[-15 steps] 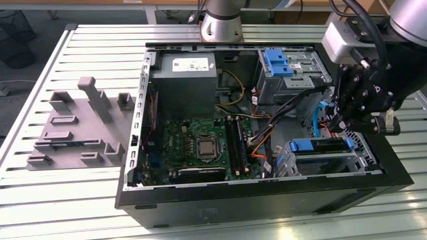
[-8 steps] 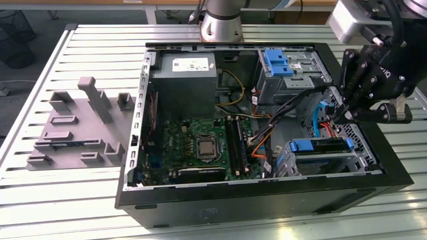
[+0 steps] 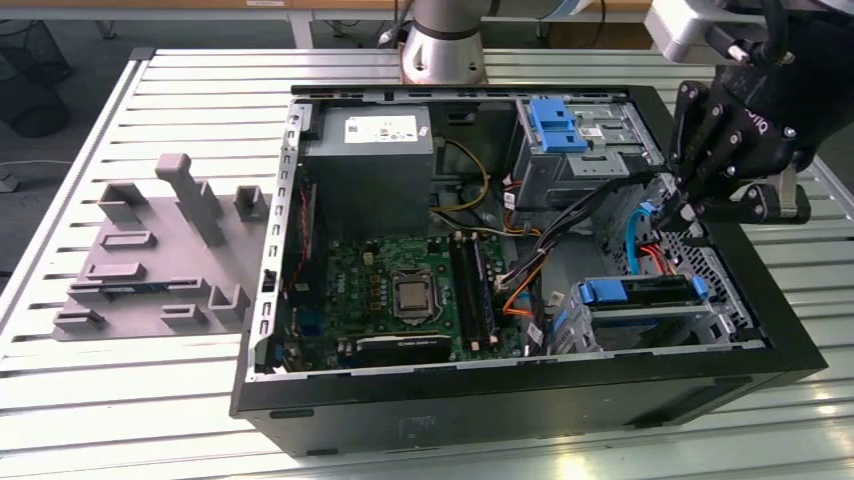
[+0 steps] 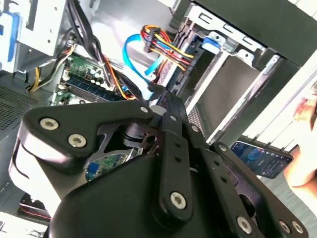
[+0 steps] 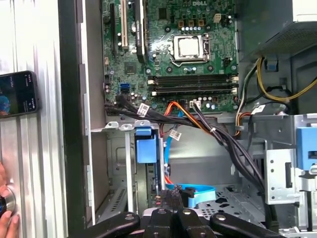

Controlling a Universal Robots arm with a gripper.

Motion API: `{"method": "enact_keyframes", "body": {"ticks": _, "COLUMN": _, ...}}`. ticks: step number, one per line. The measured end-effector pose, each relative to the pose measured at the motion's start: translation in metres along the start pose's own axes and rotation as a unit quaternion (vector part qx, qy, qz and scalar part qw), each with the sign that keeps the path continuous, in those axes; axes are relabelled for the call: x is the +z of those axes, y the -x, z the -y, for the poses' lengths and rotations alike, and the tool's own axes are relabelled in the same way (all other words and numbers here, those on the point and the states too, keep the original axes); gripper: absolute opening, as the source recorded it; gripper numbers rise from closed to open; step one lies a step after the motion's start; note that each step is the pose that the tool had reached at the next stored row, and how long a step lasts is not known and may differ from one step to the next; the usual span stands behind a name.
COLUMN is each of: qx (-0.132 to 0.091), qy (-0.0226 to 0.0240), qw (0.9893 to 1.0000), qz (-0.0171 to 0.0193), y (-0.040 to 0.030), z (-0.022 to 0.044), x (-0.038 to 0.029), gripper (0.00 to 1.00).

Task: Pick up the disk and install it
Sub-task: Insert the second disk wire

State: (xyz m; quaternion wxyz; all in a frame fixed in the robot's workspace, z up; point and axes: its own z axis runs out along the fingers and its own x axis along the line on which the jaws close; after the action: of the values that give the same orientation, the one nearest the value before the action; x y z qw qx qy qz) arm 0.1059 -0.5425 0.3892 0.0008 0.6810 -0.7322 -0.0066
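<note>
One arm, exterior view: the gripper [image 3: 689,214] hangs at the right of the frame over the open computer case [image 3: 534,400], tips dipped inside its right wall.
Fingers, exterior view: they look pressed together, with nothing seen between them.
Disk, exterior view: the disk [image 3: 641,292] sits in the drive cage [image 3: 627,325] at lower right, its blue carrier uppermost, just below and beside the fingertips.
Neighbours, exterior view: a lone blue bracket [image 3: 554,125] rides the upper bay, the grey power box [image 3: 374,160] lies at upper centre, and a grey fixture plate [image 3: 147,260] rests on the table at left.
Gripper, second wrist view: black linkage crosses the lower frame and the closed tips [image 4: 161,97] point at centre towards the cage mouth.
Cables, second wrist view: a blue ribbon cable [image 4: 134,57] and a bundle of coloured wires [image 4: 166,49] loop just beside the tips, near the disk's blue tab [image 4: 210,42] at upper right.
Disk, first wrist view: the blue tab [image 5: 144,148] stands left of centre in the cage, above the fingertips [image 5: 173,198].
Bystander, first wrist view: a phone [image 5: 17,94] is held over the table at left, and a hand [image 5: 5,210] rests at the lower left corner.
Step, as judged: seating the disk; whether the tips touch it cannot be told.
Doing it well: push squarely along the cage rails, on the carrier and not on the drive's face, and keep the ribbon cable out from under the tips.
</note>
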Motion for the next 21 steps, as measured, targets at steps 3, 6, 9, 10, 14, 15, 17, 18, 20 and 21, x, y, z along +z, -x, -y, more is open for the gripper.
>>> {"method": "enact_keyframes", "body": {"ticks": 3, "qx": 0.000, "qy": 0.0000, "qw": 1.0000, "qz": 0.0000, "y": 0.0035, "z": -0.0008, "x": -0.0002, "gripper": 0.11}}
{"method": "enact_keyframes", "body": {"ticks": 6, "qx": 0.000, "qy": 0.0000, "qw": 1.0000, "qz": 0.0000, "y": 0.0037, "z": -0.0009, "x": -0.0003, "gripper": 0.11}}
{"method": "enact_keyframes", "body": {"ticks": 9, "qx": 0.000, "qy": 0.0000, "qw": 1.0000, "qz": 0.0001, "y": 0.0038, "z": -0.0009, "x": -0.0005, "gripper": 0.11}}
{"method": "enact_keyframes", "body": {"ticks": 10, "qx": 0.000, "qy": 0.0000, "qw": 1.0000, "qz": -0.0001, "y": 0.0039, "z": -0.0009, "x": -0.0012, "gripper": 0.11}}
{"method": "enact_keyframes", "body": {"ticks": 14, "qx": 0.000, "qy": 0.0000, "qw": 1.0000, "qz": 0.0000, "y": 0.0042, "z": -0.0010, "x": -0.0066, "gripper": 0.11}}
{"method": "enact_keyframes", "body": {"ticks": 15, "qx": 0.000, "qy": 0.0000, "qw": 1.0000, "qz": 0.0001, "y": 0.0042, "z": -0.0010, "x": -0.0069, "gripper": 0.11}}
{"method": "enact_keyframes", "body": {"ticks": 17, "qx": 0.000, "qy": 0.0000, "qw": 1.0000, "qz": 0.0000, "y": 0.0055, "z": -0.0011, "x": -0.0073, "gripper": 0.11}}
{"method": "enact_keyframes", "body": {"ticks": 18, "qx": 0.000, "qy": 0.0000, "qw": 1.0000, "qz": 0.0000, "y": 0.0056, "z": -0.0011, "x": -0.0073, "gripper": 0.11}}
{"method": "enact_keyframes", "body": {"ticks": 20, "qx": 0.000, "qy": 0.0000, "qw": 1.0000, "qz": 0.0000, "y": 0.0060, "z": -0.0011, "x": -0.0073, "gripper": 0.11}}
{"method": "enact_keyframes", "body": {"ticks": 21, "qx": 0.000, "qy": 0.0000, "qw": 1.0000, "qz": -0.0001, "y": 0.0066, "z": -0.0012, "x": -0.0073, "gripper": 0.11}}
